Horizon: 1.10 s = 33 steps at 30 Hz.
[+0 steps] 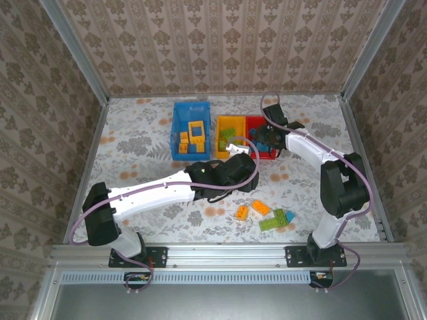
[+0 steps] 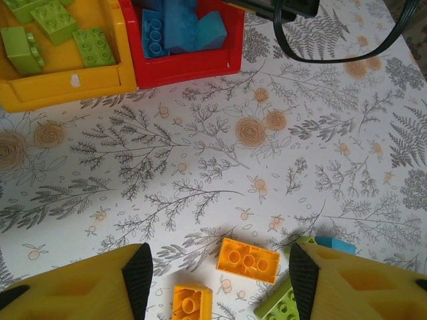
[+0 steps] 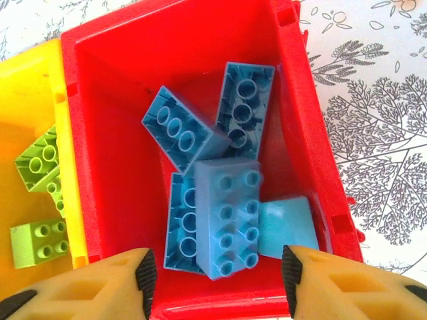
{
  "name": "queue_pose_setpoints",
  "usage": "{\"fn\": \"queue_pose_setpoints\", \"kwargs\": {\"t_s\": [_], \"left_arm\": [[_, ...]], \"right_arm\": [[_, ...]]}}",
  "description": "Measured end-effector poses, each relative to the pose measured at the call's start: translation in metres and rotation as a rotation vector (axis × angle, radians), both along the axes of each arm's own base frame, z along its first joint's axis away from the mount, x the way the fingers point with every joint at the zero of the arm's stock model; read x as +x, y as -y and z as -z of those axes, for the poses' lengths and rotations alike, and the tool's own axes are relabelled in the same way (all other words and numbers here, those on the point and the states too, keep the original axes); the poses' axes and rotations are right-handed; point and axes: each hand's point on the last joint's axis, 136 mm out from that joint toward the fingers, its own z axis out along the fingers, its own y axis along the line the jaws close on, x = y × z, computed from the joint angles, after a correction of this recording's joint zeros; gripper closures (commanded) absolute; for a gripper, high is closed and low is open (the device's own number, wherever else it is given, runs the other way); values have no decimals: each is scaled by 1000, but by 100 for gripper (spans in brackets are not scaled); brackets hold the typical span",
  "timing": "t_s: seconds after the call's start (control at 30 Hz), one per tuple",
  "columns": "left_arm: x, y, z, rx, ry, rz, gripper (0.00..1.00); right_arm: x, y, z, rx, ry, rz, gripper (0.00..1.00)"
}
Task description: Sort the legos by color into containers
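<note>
Above the red bin (image 3: 113, 133) my right gripper (image 3: 217, 270) stands open. Below its fingers a blue brick (image 3: 227, 220) lies loose, studs up, on other blue legos. The yellow bin (image 1: 230, 138) next to it holds green bricks (image 3: 40, 167). The blue bin (image 1: 189, 131) holds orange ones, among them a square frame (image 1: 195, 128). My left gripper (image 2: 217, 267) is open and hovers over loose legos on the table. These are two orange bricks (image 2: 248, 259) (image 2: 192, 303), two green ones (image 2: 283, 305) and a blue piece (image 2: 335, 244). It touches none.
The loose legos (image 1: 263, 213) lie on the flowered cloth near the front right, between the two arm bases. The right arm's black cable (image 2: 333, 57) hangs near the red bin. Papered walls and metal rails (image 1: 87, 73) close the table in. Bare cloth lies at the left (image 1: 133, 153).
</note>
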Motion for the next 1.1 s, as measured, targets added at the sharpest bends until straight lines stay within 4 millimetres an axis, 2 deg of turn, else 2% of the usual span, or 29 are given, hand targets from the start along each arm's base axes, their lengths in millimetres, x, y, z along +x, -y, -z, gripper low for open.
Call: {"fn": "queue_pose_setpoints", "kwargs": {"t_s": [0.1,0.2,0.27,0.37,0.43,0.53,0.63,0.7,0.73,0.83,0.93,1.1], "left_arm": [[-1,0,0,5,3,11,40],[-4,-1,4,31,2,42,37],[-7,-3,10,58,0,79,36],[-17,-7,25,119,-16,162,34],[-27,-13,42,173,-38,228,31],[-40,-26,69,254,-84,305,29],[-53,-31,93,326,-135,357,26],[-62,-28,110,372,-154,390,26],[-68,-27,119,398,-166,406,21],[-80,-23,145,459,-199,440,21],[-85,-21,162,489,-224,449,20],[-83,-16,171,498,-234,440,25]], "right_arm": [[0,0,-5,-3,4,-7,38],[-6,-1,-23,-3,29,-28,37],[-11,-2,-48,3,83,-49,35],[-29,-3,-105,42,214,-89,32],[-53,-1,-141,77,300,-121,31],[-93,2,-168,128,368,-165,28],[-129,3,-162,174,354,-201,24],[-154,3,-147,209,301,-222,23],[-166,3,-139,223,273,-230,23],[-193,5,-125,254,209,-239,23],[-211,8,-126,272,198,-241,23],[-221,8,-125,292,178,-240,23]]}}
